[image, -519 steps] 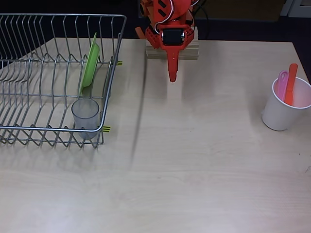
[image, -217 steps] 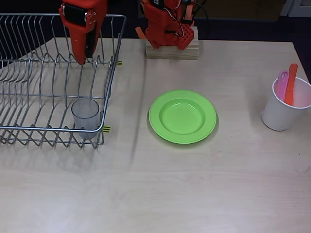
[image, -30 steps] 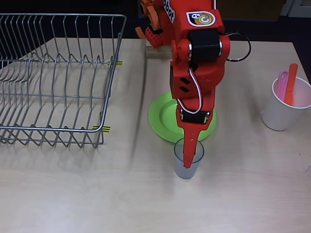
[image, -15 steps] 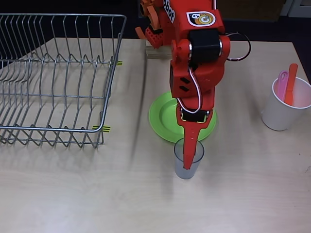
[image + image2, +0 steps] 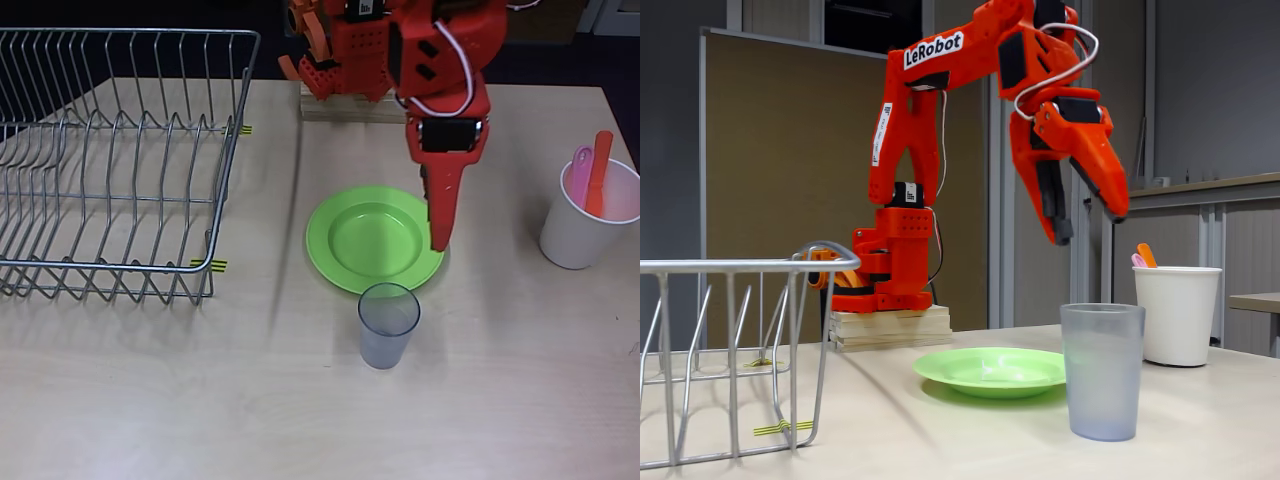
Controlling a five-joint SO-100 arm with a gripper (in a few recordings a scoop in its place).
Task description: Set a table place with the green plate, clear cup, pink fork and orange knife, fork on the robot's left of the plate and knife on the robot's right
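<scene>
Overhead view, left to right. The wire dish rack [image 5: 110, 160] stands at the left of the table [image 5: 200, 400] with nothing in its slots. The green plate [image 5: 372, 240] lies flat near the table's middle, in front of the arm's wooden base block [image 5: 340, 105]. The clear cup [image 5: 388, 325] stands upright just below the plate's lower rim, close beside it and free of any grip. The gripper [image 5: 438, 225] hangs over the plate's right rim; in the fixed view [image 5: 1085, 215] it is well above the table, its 2 fingers spread apart with nothing between them. At the far right the white cup [image 5: 582, 225] holds the pink fork [image 5: 580, 172] and the orange knife [image 5: 598, 170], both handle-up and touching.

Assessment: plate and cup appear placed; 2 items remain, and the step in hand is judged to be fetching 1 utensil. Recommended practice: approach the white cup from above, jaws wide, and close on a single handle only. The handles lean together, so the other may be dragged out. Lift straight up, since the light cup could tip.
</scene>
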